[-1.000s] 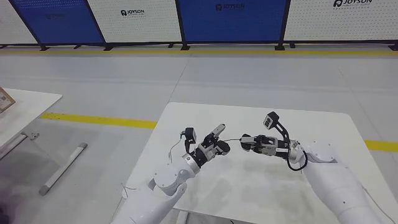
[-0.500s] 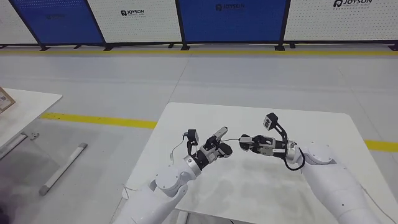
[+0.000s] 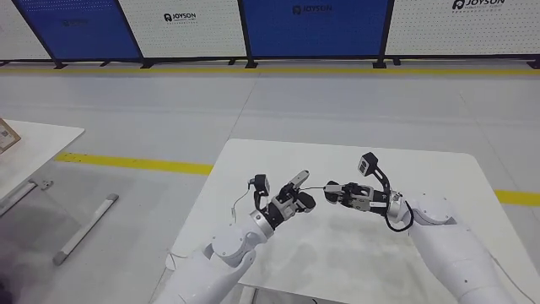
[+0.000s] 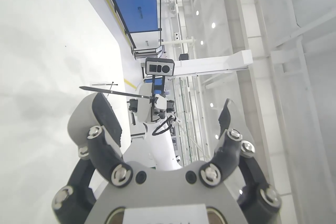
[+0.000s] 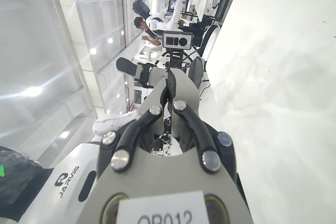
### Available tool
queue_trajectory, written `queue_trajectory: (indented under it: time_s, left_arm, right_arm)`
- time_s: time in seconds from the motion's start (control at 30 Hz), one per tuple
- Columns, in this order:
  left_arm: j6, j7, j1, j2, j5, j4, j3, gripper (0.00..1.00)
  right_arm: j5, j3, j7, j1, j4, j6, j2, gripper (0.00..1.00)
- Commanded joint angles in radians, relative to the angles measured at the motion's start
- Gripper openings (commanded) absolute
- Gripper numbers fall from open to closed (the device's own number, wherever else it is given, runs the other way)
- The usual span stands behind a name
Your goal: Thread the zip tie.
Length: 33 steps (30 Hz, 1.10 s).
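Left jaws, apart, edged toward the zip tie (image 4: 115,92) seemingly clamped in the right jaws.

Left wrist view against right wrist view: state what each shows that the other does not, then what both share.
Left wrist view: the left gripper close up, fingers apart and empty, and the zip tie side-on, its free length ending in a pointed tip. Right wrist view: the right gripper close up, fingers shut on the zip tie, which looks foreshortened here. Shared: the zip tie, the white table, and the opposite arm's gripper farther off.
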Motion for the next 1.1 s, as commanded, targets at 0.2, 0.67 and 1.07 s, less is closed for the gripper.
queue_trajectory:
  time_s: [0.2,0.67,1.07]
  left_arm:
    - [-0.002,-0.002,-0.031,-0.010,-0.006,0.049,0.013,0.49]
    - [-0.023,-0.054,-0.004,-0.004,0.001,0.049,-0.029,0.22]
    - [-0.039,-0.057,-0.010,-0.011,0.035,0.064,-0.012,0.11]
  right_arm:
    - [0.000,0.000,0.000,0.000,0.000,0.000,0.000,0.00]
    - [0.000,0.000,0.000,0.000,0.000,0.000,0.000,0.00]
    - [0.000,0.000,0.000,0.000,0.000,0.000,0.000,0.00]
